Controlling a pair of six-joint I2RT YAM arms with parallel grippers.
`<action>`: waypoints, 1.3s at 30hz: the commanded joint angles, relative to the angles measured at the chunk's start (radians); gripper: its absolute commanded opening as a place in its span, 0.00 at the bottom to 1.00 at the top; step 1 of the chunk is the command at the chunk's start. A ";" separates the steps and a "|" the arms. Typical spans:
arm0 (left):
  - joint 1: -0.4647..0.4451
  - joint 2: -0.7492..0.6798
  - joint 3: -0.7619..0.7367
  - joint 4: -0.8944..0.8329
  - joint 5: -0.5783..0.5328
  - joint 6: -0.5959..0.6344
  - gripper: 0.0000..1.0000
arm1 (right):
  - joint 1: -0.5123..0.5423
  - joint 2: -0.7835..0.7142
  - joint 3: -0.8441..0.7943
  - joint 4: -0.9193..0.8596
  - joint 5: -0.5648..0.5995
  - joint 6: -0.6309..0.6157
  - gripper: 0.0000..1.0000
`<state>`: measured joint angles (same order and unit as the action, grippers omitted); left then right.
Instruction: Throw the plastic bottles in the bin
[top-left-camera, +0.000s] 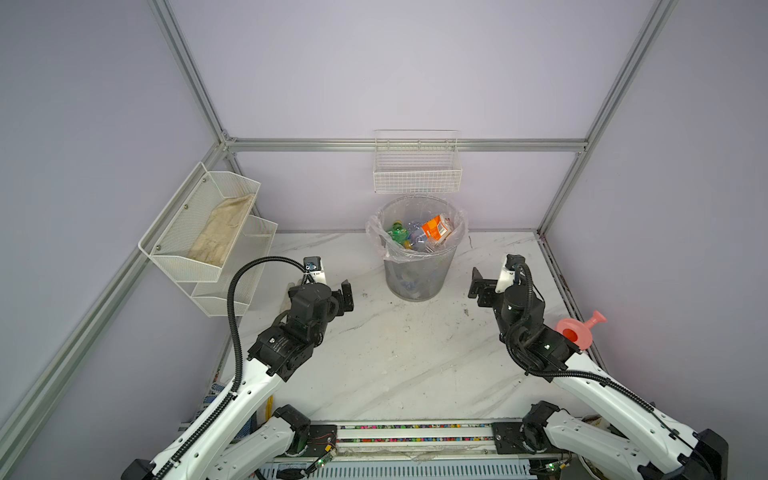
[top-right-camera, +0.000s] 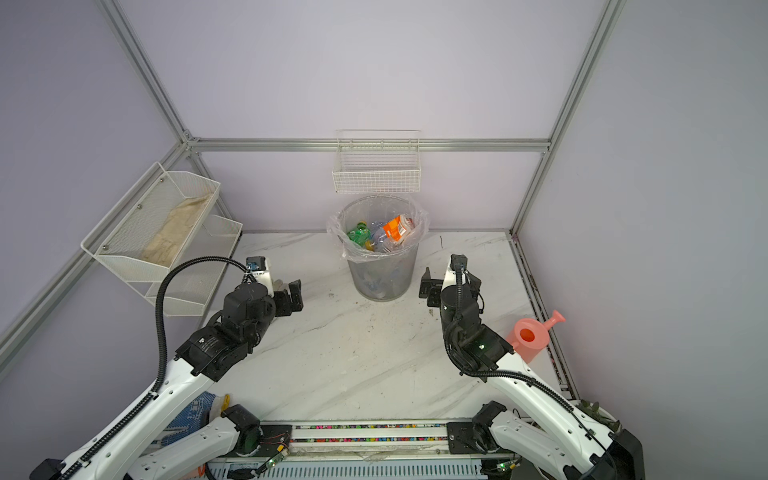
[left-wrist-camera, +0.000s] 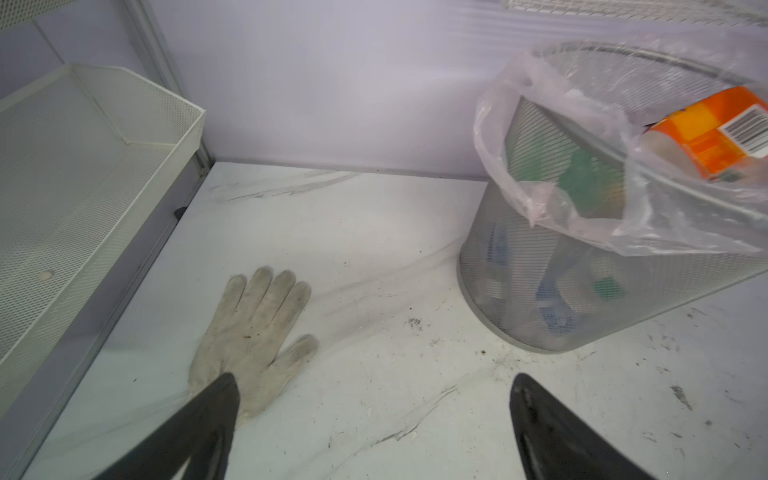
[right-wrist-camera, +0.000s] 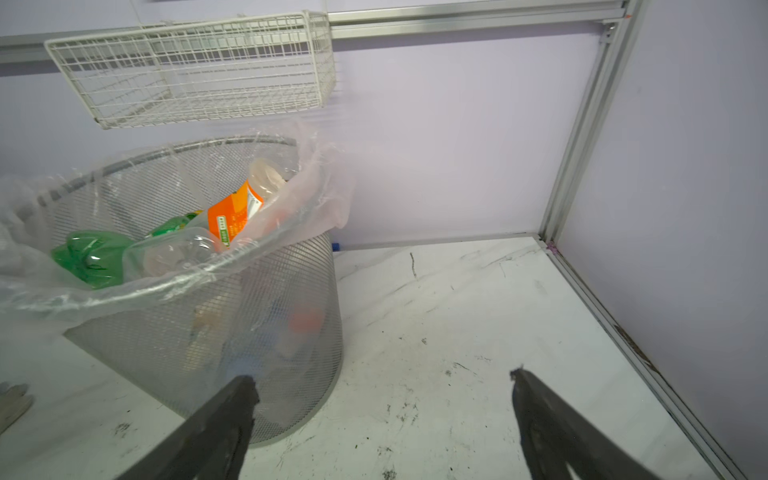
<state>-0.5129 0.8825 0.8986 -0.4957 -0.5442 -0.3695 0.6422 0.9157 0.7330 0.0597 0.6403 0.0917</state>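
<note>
Both pincers gape wide, gripping nothing! The left gripper and right gripper hover either side of the round grey mesh bin, midway along the white marble desk's back edge. Clear, green and orange-labelled plastic bottles lie piled inside its clear bag.

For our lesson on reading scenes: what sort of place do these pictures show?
Probably a robotics test cell: a left arm and right arm at a marble-look table, plain panels in an aluminium frame around it, and a lined mesh bin holding plastic bottles.
</note>
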 joint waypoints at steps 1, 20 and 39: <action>0.035 -0.020 -0.076 0.015 -0.085 -0.023 1.00 | -0.004 0.001 -0.057 0.048 0.120 -0.027 0.97; 0.078 -0.106 -0.456 0.311 -0.330 0.129 1.00 | -0.004 -0.024 -0.332 0.239 0.183 -0.046 0.98; 0.078 0.122 -0.523 0.432 -0.350 0.078 1.00 | -0.006 -0.156 -0.585 0.617 0.159 -0.136 0.97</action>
<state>-0.4393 1.0039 0.3779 -0.1188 -0.8501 -0.2714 0.6399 0.7639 0.1574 0.5587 0.7895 -0.0036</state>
